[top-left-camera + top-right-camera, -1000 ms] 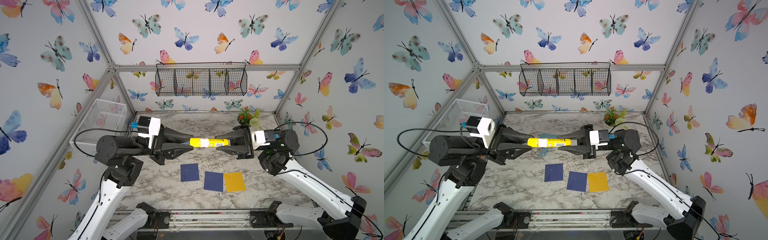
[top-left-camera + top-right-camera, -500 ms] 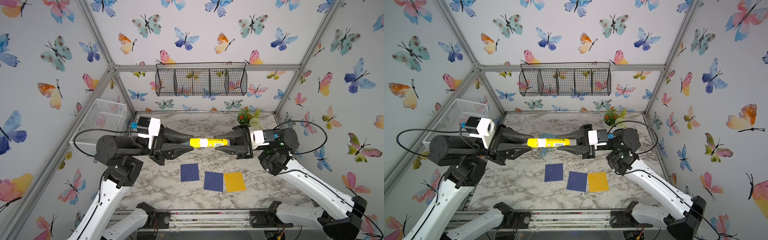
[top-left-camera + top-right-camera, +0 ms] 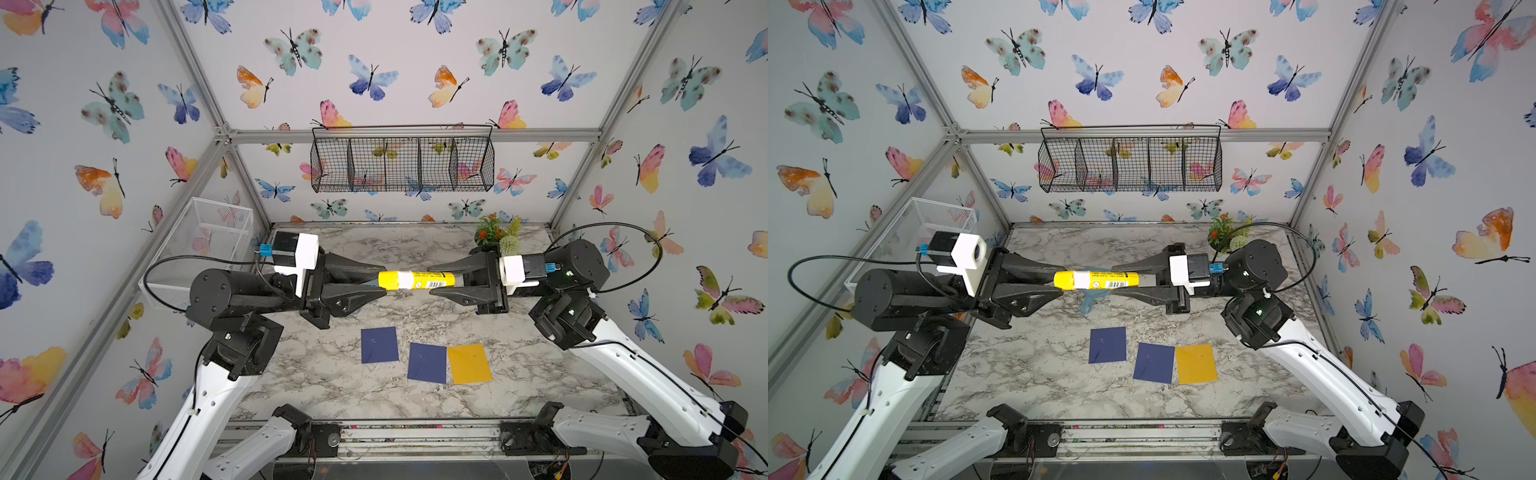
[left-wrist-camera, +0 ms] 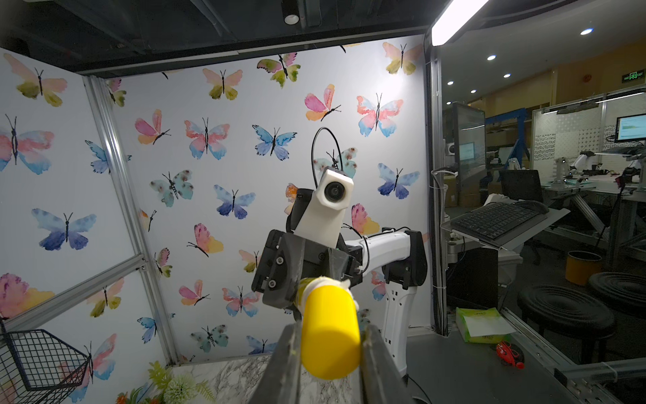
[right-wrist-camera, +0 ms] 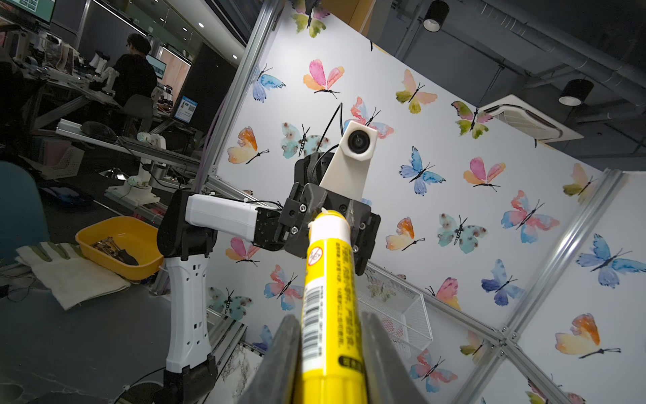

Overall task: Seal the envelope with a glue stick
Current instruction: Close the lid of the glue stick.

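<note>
- The glue stick (image 3: 415, 279) hung level in the air between the arms, well above the counter (image 3: 316, 374).
- The left tool (image 3: 383, 281) was closed on its plain yellow end. The right tool (image 3: 432, 281) was clamped tight on the barcoded end.
- This looked like an uncapping pull. If the arms drew apart off the tube's axis, the smooth plastic could slip from one grip and drop onto the paper below.
- Too hard a squeeze on the cap might bind it.
- Counted: one glue stick and two tools.
- There were three envelopes, probably, though no flap showed from above: a navy envelope (image 3: 379, 345), a second navy envelope (image 3: 427, 362), and an orange envelope (image 3: 469, 363) touching the second.
</note>
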You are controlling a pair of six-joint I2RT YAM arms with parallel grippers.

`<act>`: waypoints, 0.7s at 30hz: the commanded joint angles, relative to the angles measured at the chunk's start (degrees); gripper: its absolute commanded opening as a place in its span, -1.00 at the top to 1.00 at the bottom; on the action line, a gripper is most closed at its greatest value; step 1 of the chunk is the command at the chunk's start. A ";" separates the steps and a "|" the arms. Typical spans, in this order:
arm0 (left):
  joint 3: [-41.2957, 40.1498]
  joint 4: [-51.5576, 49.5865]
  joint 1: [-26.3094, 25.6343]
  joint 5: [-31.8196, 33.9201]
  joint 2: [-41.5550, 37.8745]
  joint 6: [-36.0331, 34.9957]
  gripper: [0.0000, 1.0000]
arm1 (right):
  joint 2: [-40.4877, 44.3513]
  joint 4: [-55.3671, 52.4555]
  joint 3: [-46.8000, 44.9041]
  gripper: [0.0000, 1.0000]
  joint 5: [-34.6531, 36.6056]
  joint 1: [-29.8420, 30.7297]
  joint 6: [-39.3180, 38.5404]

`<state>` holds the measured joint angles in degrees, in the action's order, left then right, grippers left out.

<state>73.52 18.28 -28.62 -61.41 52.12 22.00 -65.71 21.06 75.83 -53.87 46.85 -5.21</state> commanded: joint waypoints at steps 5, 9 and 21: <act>1.19 -2.16 -0.84 -0.38 -0.22 -1.62 0.86 | -0.12 -9.81 2.39 0.98 4.46 -0.09 -2.86; 1.44 -2.90 -0.85 -0.13 -0.08 -2.10 0.86 | 0.05 -12.35 2.95 0.98 4.55 -0.09 -3.63; 7.09 -20.43 -0.87 0.47 1.73 -11.04 0.86 | -1.06 -29.73 9.00 0.97 5.69 -0.09 -11.63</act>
<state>78.48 4.69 -28.62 -60.16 53.23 15.22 -65.25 0.14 83.26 -50.72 46.81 -13.69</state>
